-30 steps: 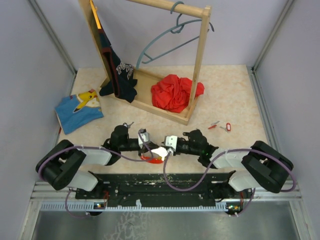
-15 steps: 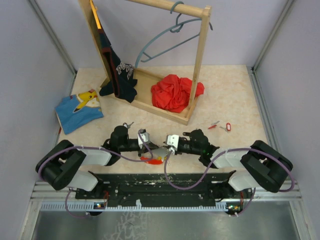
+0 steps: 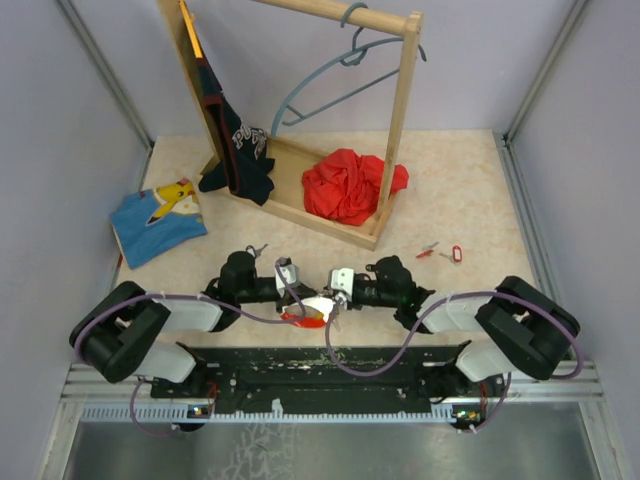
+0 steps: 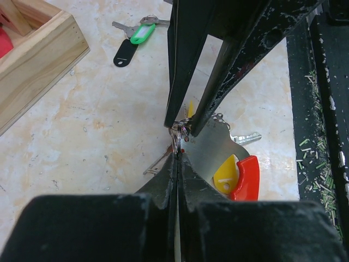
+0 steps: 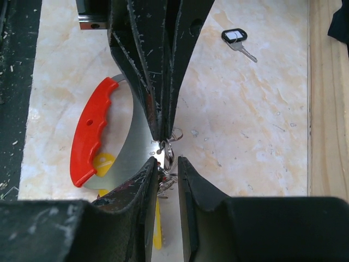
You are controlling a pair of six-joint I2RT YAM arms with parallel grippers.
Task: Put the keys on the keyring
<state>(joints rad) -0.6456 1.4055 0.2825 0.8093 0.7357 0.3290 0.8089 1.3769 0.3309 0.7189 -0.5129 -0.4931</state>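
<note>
**Two end effectors meeting at one keyring**

The keyring [image 3: 305, 312] is near the front edge of the beige marbled tabletop [image 3: 470, 190], between the arms. It has a red curved strap, a silver plate, a yellow tab and a small silver ring. The left end effector [image 4: 177, 150] is clenched on that ring. The right end effector [image 5: 165, 164] has its fingers narrowly parted around it, so its grip cannot be told. Red-headed keys [image 3: 445, 252] lie well apart on open tabletop to the right. Grey walls [image 3: 60, 150] enclose three sides.

The keyring [image 5: 90, 131] is red & silver w/ a yellow tab [image 5: 102, 164]. The keys [image 4: 143, 34] are silver; heads green, blk & red. Cloth [image 3: 348, 185] is red. Tee [image 3: 158, 220] is blue w/ a yellow cartoon. Rack [image 3: 401, 120] is lt wood. Hanger [image 3: 352, 58] is grey-blue. Table [image 3: 470, 180] is beige, speckly.
</note>
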